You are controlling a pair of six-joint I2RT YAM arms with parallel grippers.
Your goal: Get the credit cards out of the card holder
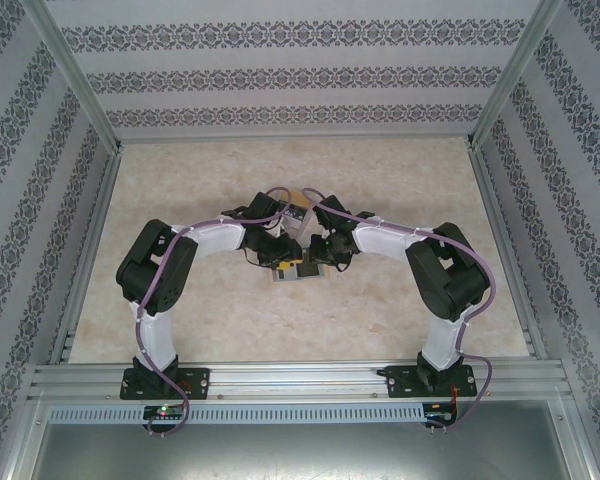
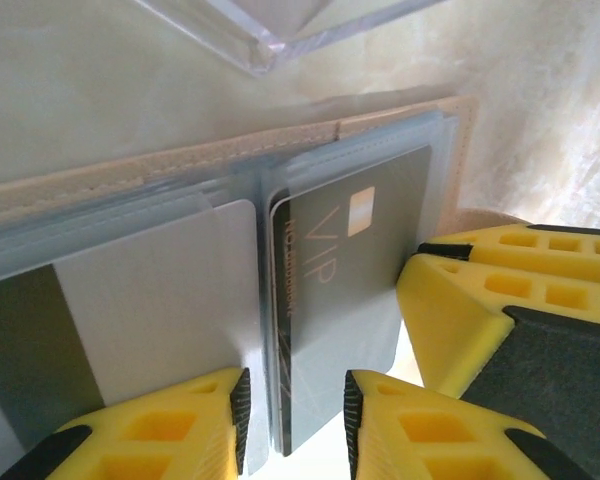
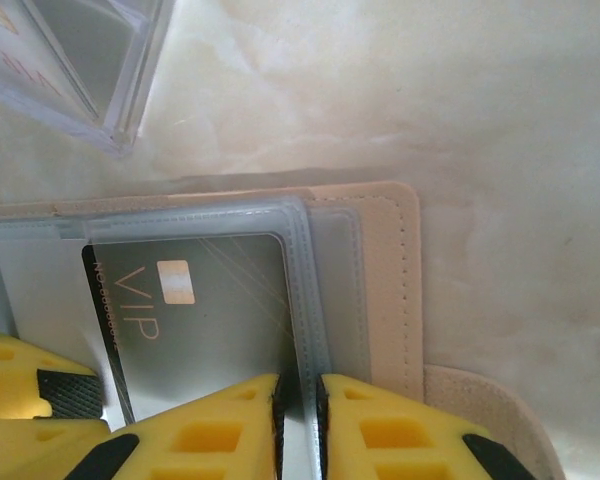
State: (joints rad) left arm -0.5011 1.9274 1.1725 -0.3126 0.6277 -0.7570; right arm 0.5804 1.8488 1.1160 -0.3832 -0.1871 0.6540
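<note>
Out in the middle of the desk [image 1: 410, 170], seen from overhead, two arms meet: the left arm [image 1: 160, 270] and right arm [image 1: 445, 270] converge over one card holder [image 1: 292, 272], with one clear box [image 1: 298, 212] just beyond. On to the left wrist view. The left hand [image 2: 295, 388] stands narrowly apart, pads either side of the near edge of a dark VIP card [image 2: 340, 290]. A second, pale striped card [image 2: 150, 310] sits in the neighbouring sleeve, so that's two cards. Right wrist view now, and the right hand [image 3: 300, 390] is pinched onto the holder's clear sleeve rim, the VIP card tucked inside, just beside it.
</note>
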